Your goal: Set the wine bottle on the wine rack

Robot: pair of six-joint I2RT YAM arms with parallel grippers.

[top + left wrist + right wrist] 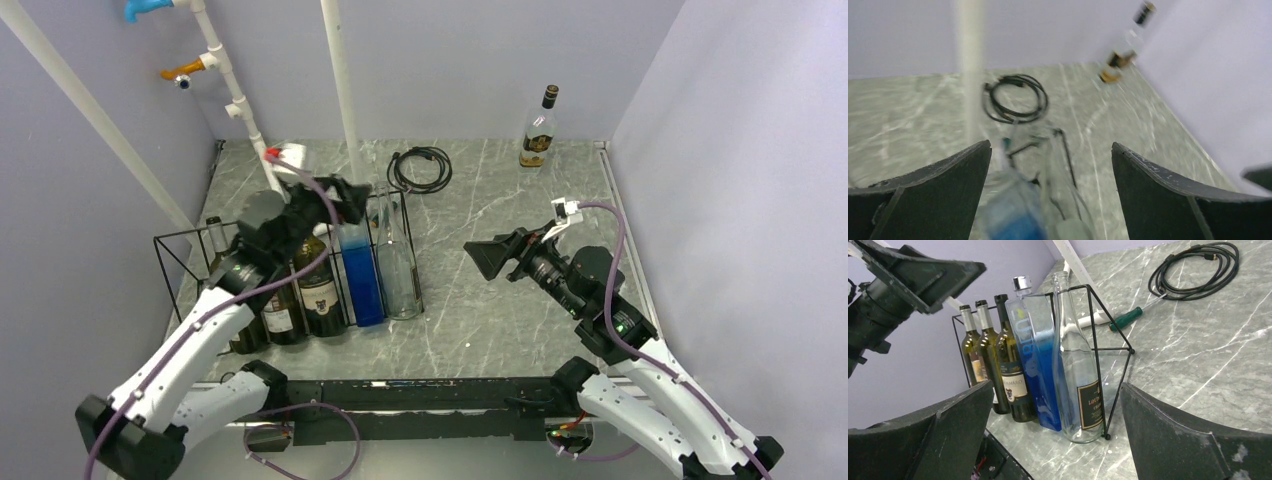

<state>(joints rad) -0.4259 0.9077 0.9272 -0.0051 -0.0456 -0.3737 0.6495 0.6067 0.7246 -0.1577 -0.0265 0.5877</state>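
- A grey marbled table [500,330] fills the floor of a booth with pale purple walls.
- The wine rack [190,234], a low black wire frame, sits along the table's left side. It holds a row of upright bottles: several dark bottles [318,290], then a square blue bottle [360,275], then a clear bottle [398,270] at the right end.
- White pipes [343,90] rise behind the rack.
- The left gripper [350,198] hangs over the right end of the rack, above the blue and clear bottles. In its wrist view its fingers [948,175] stand wide apart and hold nothing.
- The right gripper [490,258] hovers over bare table right of the rack, pointing towards it. Its jaws are spread wide and hold nothing.
- The wine bottle [538,128] stands upright and alone at the far right of the table, near the back wall. It is well apart from the rack and from both grippers.
- A coiled black cable [420,168] lies at the back, between the rack and the wine bottle.
- A green-handled screwdriver [1125,318] lies near the cable.
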